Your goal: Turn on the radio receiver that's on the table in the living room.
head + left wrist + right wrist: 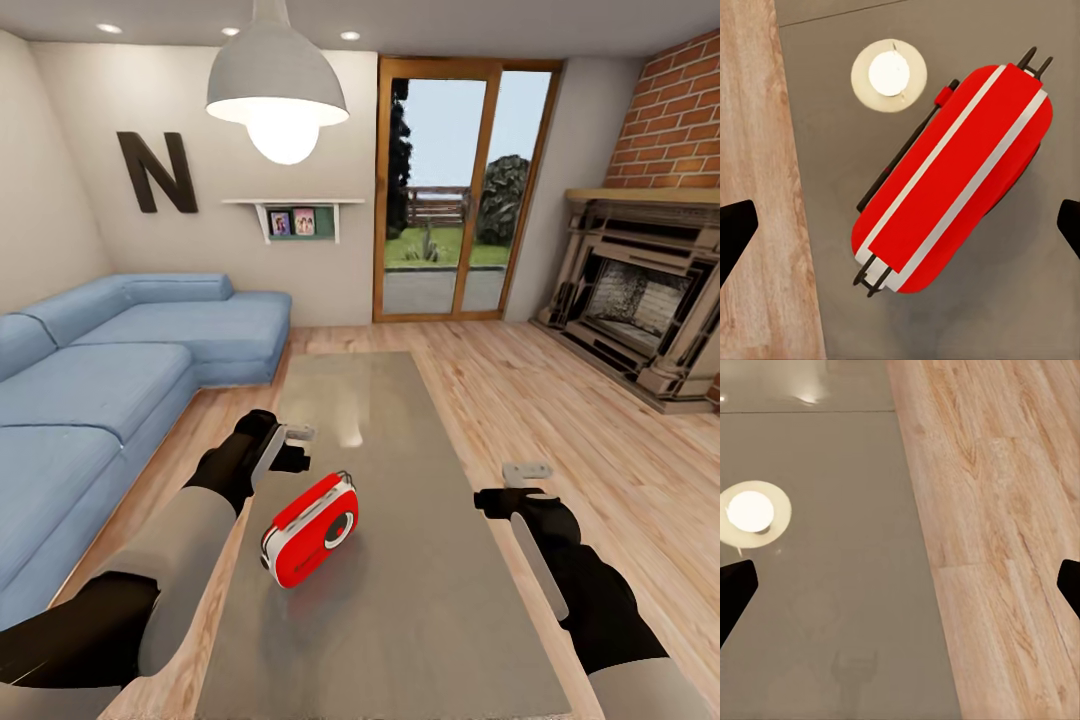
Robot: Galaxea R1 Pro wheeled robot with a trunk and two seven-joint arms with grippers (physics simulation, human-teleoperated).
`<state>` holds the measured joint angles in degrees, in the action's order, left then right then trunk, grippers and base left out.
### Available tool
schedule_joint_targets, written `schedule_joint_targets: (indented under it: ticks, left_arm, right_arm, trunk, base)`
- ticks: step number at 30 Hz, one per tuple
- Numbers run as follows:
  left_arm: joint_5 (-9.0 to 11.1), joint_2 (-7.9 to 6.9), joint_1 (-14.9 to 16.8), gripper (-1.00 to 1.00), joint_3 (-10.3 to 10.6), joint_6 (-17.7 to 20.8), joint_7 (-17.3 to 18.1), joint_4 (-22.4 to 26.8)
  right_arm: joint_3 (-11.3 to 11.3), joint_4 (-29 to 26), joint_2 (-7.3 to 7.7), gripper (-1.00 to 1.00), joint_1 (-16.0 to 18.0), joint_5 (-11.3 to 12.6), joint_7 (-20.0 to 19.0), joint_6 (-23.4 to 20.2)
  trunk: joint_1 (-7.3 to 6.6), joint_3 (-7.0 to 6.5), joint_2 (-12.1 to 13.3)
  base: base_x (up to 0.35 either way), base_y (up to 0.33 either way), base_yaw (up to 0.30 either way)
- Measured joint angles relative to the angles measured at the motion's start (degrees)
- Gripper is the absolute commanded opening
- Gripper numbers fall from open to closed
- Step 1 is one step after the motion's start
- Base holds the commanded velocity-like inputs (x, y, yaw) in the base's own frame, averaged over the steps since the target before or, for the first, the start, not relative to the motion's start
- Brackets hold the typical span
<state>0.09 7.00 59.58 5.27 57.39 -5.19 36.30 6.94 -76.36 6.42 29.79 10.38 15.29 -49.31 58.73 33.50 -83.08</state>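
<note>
Radio point(311, 530) sits on the grey surface point(400, 620), near its left edge, lying diagonal with the dial face toward the right tool side. Left tool point(292, 447) hovers just beyond and left of the radio, apart from it; right tool point(517, 486) hovers at the surface's right edge, well apart from the radio. Head view shows the dial and front face but the wire handle is barely readable there. Left wrist view looks straight down on the radio point(952, 176): red top with two white trim stripes, thin dark handle along one side with a small red knob on it, dial face hidden from this angle. Left tool fingertips point(735, 232) show as dark wedges cut off at both frame edges, spread wide with the radio between and below them, nothing touching, so the left tool is open. Right wrist view: fingertips point(736, 585) likewise clipped at both edges, wide apart, so the right tool is open too, over the surface edge with plank floor point(1005, 547) beside it. Lamp reflection point(889, 73) shows on the glossy top in both wrist views; the lamp point(277, 85) itself hangs in the head view. Both forearms are cut off at the bottom of the head view. Sofa point(110, 380) is beyond the left tool, fireplace point(640, 290) past the right.
</note>
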Motion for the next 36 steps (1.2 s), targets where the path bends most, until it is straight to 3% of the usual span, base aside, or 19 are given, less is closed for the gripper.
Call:
schedule_joint_targets:
  ticks: [24, 28, 29, 36]
  left_arm:
    - [0.00, -0.20, 0.00, 1.00, 0.04, 0.00, 0.00, 0.00]
    - [0.00, -0.19, -0.01, 1.00, 0.08, 0.00, 0.00, -0.01]
    - [0.01, -0.12, 0.01, 1.00, 0.06, 0.00, 0.00, -0.01]
    - [0.00, -0.05, 0.01, 1.00, 0.01, 0.00, 0.00, 0.00]
  right_arm:
    - [-0.03, -1.59, 0.00, 1.00, 0.00, -0.09, 0.00, -0.12]
    - [-0.22, -5.14, 0.07, 1.00, 0.00, -0.09, 0.00, -3.86]
    - [-0.32, -9.34, 0.15, 1.00, 0.01, -0.26, 0.00, -6.37]
    - [-0.43, -10.93, 0.33, 1.00, 2.72, -0.40, 0.14, -6.96]
  trunk:
    - [0.00, 2.19, 0.00]
    - [0.00, 2.55, 0.00]
    - [-0.01, 2.56, -0.01]
    - [0.00, 2.61, 0.00]
  base:
    - [0.000, 0.000, 0.000]
    - [0.000, 0.000, 0.000]
    - [0.000, 0.000, 0.000]
    - [0.000, 0.000, 0.000]
